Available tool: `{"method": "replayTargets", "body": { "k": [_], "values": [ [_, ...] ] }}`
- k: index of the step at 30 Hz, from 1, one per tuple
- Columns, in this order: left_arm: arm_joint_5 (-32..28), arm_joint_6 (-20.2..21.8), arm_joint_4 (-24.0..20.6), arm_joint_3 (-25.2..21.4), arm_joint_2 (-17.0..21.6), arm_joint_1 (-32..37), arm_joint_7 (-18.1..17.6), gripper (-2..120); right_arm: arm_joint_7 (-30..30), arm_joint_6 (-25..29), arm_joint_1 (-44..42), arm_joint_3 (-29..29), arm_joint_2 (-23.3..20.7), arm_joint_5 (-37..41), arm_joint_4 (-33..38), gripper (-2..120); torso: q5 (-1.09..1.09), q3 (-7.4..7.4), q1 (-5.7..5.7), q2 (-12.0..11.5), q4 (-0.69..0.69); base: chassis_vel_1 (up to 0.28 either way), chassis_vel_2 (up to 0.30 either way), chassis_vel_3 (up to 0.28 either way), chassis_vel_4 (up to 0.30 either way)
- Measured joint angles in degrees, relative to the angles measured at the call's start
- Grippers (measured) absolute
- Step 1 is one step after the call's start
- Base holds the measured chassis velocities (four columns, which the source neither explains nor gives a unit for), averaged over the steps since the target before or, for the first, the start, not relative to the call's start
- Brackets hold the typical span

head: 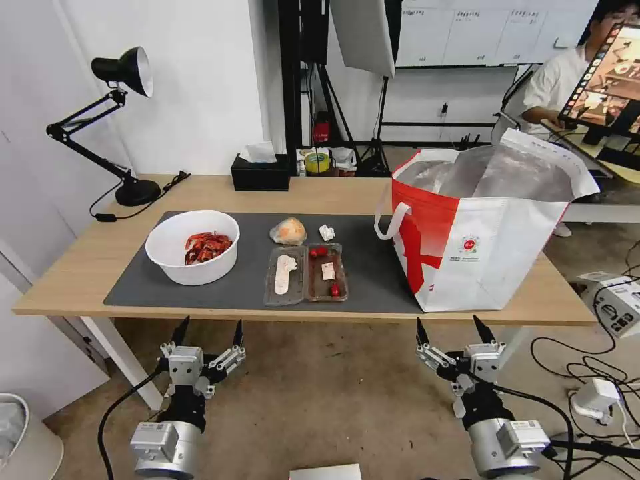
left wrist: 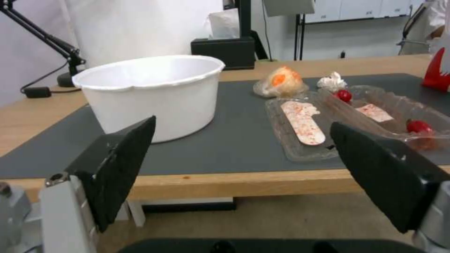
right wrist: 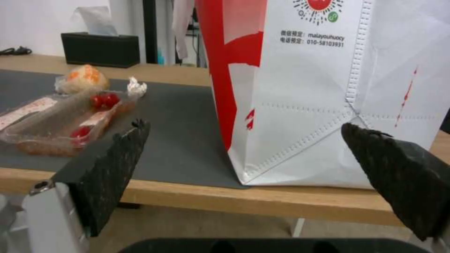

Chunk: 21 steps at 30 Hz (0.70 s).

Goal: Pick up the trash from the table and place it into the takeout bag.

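A: Head view: where's the trash?
B: On the table; both spread-fingered grippers, left gripper and right gripper, sit below its edge. Bowl of crayfish shells at the left one's 12 o'clock.

A: Left wrist view?
B: Bowl at 11 o'clock; probably light, slick. Grip the rim.

A: Right wrist view?
B: Takeout bag at 12; clear hinged tray, likely flimsy, at 10.

Parts of the scene cropped or out of sight.

In the right wrist view the takeout bag runs off at 12 and 3 o'clock, hiding its mouth; the clear tray is cut at 9 o'clock. From the left wrist, the white bowl wall conceals its contents, and the tray's 3 o'clock end is cropped.
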Motion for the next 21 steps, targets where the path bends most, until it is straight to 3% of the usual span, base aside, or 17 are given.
{"method": "replayTargets", "body": {
  "k": [16,19,21],
  "values": [
    [0.0,-0.2,0.1,0.0,0.0,-0.2,0.0,100,0.0,0.1,0.1,0.0,-0.1,0.0,0.0,100,0.00,0.00,0.00,0.0,0.00,0.000,0.000,0.000,0.000],
    [0.0,-1.9,0.9,0.1,-0.1,-1.1,0.0,100,0.2,1.8,1.4,0.5,-1.0,0.1,-1.0,100,0.00,0.00,0.00,0.0,0.00,0.000,0.000,0.000,0.000],
    [0.0,-6.3,3.2,0.5,-0.5,-3.6,-0.3,100,1.3,6.6,4.9,2.1,-3.4,0.6,-3.4,100,0.00,0.00,0.00,0.0,0.00,0.000,0.000,0.000,0.000]
  ]
}}
